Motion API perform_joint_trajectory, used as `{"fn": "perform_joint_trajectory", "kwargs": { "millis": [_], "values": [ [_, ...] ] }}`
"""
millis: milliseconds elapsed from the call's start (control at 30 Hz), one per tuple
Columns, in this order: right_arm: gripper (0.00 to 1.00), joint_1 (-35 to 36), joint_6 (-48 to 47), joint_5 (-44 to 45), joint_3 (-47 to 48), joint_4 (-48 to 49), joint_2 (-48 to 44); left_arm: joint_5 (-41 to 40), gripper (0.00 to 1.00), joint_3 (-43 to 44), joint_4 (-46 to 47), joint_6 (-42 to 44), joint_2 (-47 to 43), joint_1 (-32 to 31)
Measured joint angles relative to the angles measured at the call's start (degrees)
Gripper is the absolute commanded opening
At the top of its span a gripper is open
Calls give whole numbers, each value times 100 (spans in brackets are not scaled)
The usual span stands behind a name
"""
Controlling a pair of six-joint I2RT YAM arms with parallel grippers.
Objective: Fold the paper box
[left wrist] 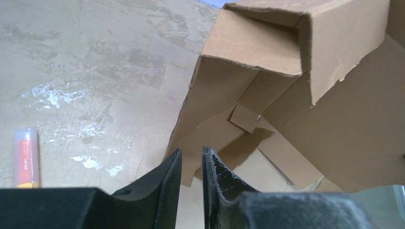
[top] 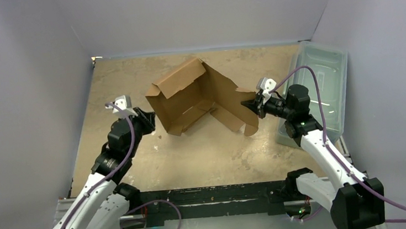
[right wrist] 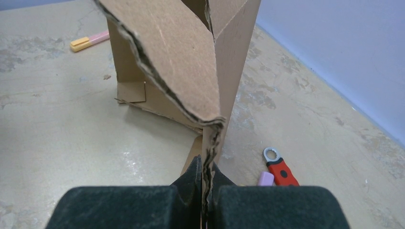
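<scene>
While the right tool (right wrist: 206, 168) grips it, the paper box (top: 185, 91) stands open.

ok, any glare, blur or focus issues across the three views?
Top external: even diffuse light, in focus, only a soft shadow beside the paper box. Left wrist: left claw soft up close; whitish patches on the table, glare or wear, can't tell. Right wrist: right claw blurred in the foreground, box edge crisp, wrench a bit soft.

Lab cell: grey screens (top: 20, 80) enclose a scuffed table (top: 204, 153).
</scene>
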Motion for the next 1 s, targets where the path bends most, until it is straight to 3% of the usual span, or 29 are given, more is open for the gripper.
{"fn": "perform_joint_trajectory", "kwargs": {
  "millis": [233, 433, 767, 1000],
  "values": [
    [0, 0, 0, -4, 0, -2, 55, -20, 1, -358, 680, 72, 282, 0],
    [0, 0, 0, -4, 0, 0, 57, -212, 0, -358, 973, 107, 363, 0],
    [0, 0, 0, -22, 0, -2, 59, -1064, 0, -358, 629, 389, 533, 0],
    [0, 0, 0, -46, 0, -4, 59, -428, 0, -358, 1515, 505, 1322, 0]
  ]
}}
